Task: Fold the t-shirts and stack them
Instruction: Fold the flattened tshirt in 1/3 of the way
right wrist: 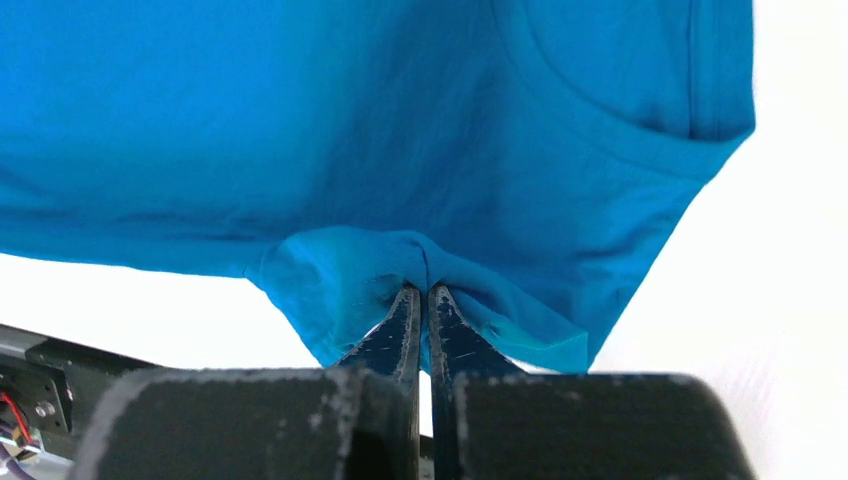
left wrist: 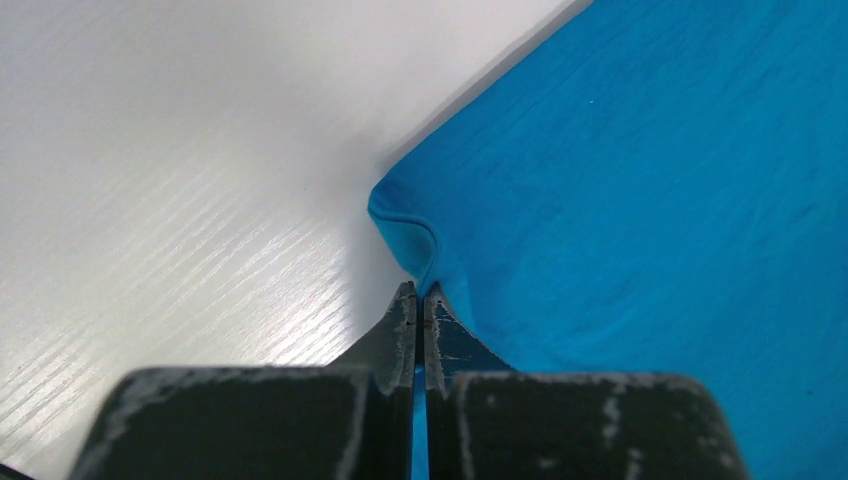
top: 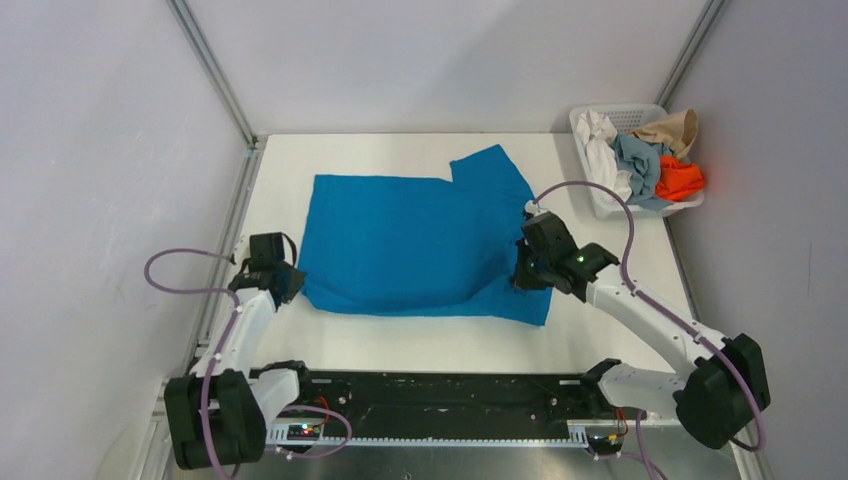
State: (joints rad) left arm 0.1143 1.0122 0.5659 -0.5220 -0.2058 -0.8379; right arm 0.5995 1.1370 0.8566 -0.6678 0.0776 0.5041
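Observation:
The large blue t-shirt (top: 405, 240) lies spread on the white table (top: 400, 340), one sleeve pointing to the back right. My left gripper (top: 290, 283) is shut on the shirt's near left corner (left wrist: 405, 235); blue cloth shows between its jaws (left wrist: 419, 292). My right gripper (top: 522, 272) is shut on a bunched fold at the shirt's right side (right wrist: 350, 270), with the cloth pinched at its tips (right wrist: 423, 290) and lifted a little off the table. White, grey-blue, tan and orange shirts (top: 645, 160) lie heaped at the back right.
The white lattice basket (top: 588, 118) holding the other shirts stands at the table's back right corner. Grey walls enclose the table on three sides. A black rail (top: 440, 395) with the arm bases runs along the near edge.

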